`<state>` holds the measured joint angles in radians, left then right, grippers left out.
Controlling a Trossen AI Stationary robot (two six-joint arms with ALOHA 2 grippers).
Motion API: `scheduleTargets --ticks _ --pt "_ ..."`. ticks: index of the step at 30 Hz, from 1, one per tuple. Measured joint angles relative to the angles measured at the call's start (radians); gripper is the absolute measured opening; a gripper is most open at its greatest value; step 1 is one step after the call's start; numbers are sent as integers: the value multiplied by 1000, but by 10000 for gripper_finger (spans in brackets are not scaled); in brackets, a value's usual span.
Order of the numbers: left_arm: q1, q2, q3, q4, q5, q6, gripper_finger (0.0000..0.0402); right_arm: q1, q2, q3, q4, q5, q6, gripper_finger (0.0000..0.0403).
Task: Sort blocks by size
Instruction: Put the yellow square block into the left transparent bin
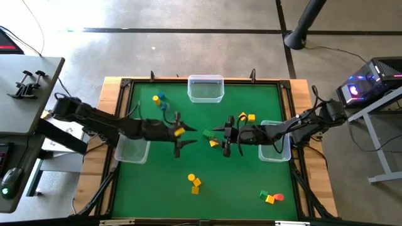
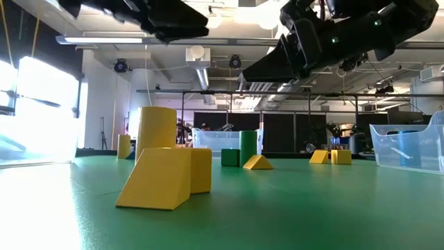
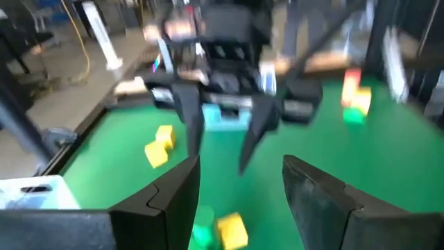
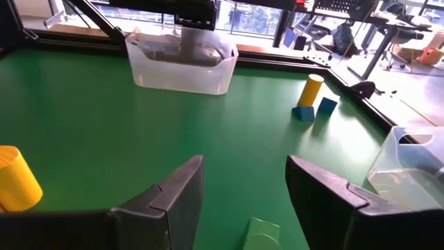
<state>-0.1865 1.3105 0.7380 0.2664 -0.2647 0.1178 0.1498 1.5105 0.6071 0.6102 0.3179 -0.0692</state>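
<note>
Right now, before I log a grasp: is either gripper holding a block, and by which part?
Nothing is held: the left gripper and the right gripper both stand open, with nothing between their fingers.

Matt green table (image 1: 207, 169), seemingly felt.

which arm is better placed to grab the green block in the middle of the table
Right. The right gripper hovers open beside the green block, which shows just ahead of its fingers in its wrist view. The left gripper is farther off, over bare table.
</note>
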Motion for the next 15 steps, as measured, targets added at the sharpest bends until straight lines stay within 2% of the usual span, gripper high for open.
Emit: scheduleTargets --ticks 5,15 --pt "-35 68 147 -242 -40 15 190 -6 0 0 0 0 20 199" --pt "-60 135 181 -262 -41 60 190 -6 0 0 -9 0 200 199"
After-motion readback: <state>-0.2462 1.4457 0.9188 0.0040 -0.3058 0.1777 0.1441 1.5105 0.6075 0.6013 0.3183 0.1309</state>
